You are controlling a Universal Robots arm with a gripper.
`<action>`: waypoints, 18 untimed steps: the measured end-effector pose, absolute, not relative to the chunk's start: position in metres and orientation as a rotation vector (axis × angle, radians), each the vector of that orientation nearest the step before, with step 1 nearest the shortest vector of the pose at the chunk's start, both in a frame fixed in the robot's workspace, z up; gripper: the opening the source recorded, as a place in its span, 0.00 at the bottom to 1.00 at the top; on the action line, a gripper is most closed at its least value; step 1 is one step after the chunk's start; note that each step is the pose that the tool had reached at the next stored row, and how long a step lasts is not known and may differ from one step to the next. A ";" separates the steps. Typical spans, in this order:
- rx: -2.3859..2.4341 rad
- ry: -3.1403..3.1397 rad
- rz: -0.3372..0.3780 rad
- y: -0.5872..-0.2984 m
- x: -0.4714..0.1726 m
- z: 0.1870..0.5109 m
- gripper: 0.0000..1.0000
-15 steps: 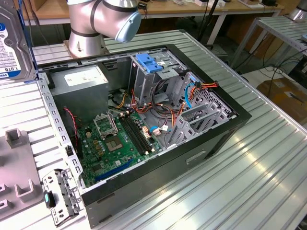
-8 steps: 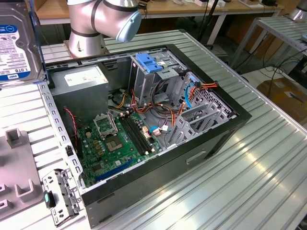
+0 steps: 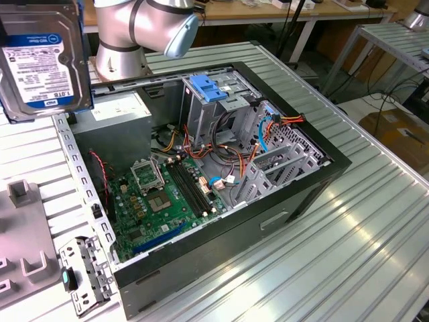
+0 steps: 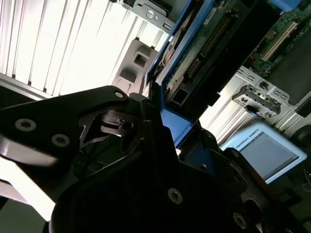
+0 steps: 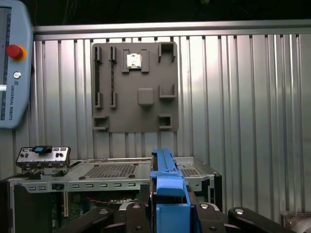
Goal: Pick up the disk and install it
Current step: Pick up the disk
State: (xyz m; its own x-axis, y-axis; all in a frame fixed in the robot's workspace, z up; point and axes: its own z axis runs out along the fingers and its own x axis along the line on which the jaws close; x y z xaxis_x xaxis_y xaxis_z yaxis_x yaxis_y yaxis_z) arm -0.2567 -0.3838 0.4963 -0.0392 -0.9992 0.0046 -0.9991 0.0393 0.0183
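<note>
The hand (image 5: 167, 206) is clamped on the disk (image 5: 166, 171). In the first wrist view its black fingers (image 5: 141, 213) press on both sides of the blue rail, and the disk stands on edge between them. In the second wrist view the disk's green circuit-board side (image 4: 204, 46) runs out from the hand (image 4: 177, 131), with a blue rail along its edge.

In the exterior view the disk (image 3: 43, 57) is up in the air at ten o'clock from the open computer case (image 3: 214, 248). Its white-and-blue label faces the camera, and it is well apart from the case's inside and off the ribbed metal surface (image 3: 348, 235). The arm (image 3: 144, 23) stands at twelve o'clock from the case.

Inside the case a tall grey drive cage (image 3: 201, 114) carries a blue latch (image 3: 208, 87) on top. A green motherboard (image 3: 161, 194) lies at seven o'clock from the cage, and a grey box with a white sticker (image 3: 114, 111) sits at nine o'clock from it.

On the surface, a grey slotted plate (image 3: 20, 235) lies at eight o'clock from the case. A small metal bracket (image 3: 87, 272) rests between the plate and the case, just beside the case's corner.

The first wrist view shows a control tablet (image 5: 12, 63) near the plate.
</note>
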 end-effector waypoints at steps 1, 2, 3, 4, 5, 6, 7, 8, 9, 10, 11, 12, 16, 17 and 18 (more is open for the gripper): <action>2.166 -2.253 -0.016 -0.384 -0.255 0.496 0.37; 2.166 -2.253 -0.016 -0.384 -0.252 0.496 0.37; 2.166 -2.253 -0.016 -0.384 -0.250 0.496 0.37; 2.166 -2.253 -0.016 -0.384 -0.248 0.496 0.37; 2.166 -2.253 -0.016 -0.384 -0.245 0.496 0.37; 2.166 -2.253 -0.016 -0.384 -0.242 0.496 0.37; 2.166 -2.253 -0.016 -0.384 -0.240 0.496 0.37; 2.166 -2.253 -0.016 -0.384 -0.238 0.496 0.37; 2.166 -2.253 -0.016 -0.384 -0.234 0.496 0.37; 2.166 -2.253 -0.016 -0.384 -0.232 0.496 0.37; 2.166 -2.253 -0.016 -0.384 -0.230 0.496 0.37; 2.166 -2.253 -0.016 -0.384 -0.227 0.496 0.37; 2.166 -2.253 -0.016 -0.385 -0.218 0.496 0.37; 2.166 -2.253 -0.016 -0.385 -0.217 0.496 0.37; 2.166 -2.253 -0.016 -0.387 -0.217 0.496 0.37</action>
State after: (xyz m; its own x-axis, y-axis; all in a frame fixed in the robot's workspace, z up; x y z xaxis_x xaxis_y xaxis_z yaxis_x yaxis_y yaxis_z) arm -0.2166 -0.3870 0.4961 -0.0392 -0.9992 0.0046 -0.9991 0.0393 0.0183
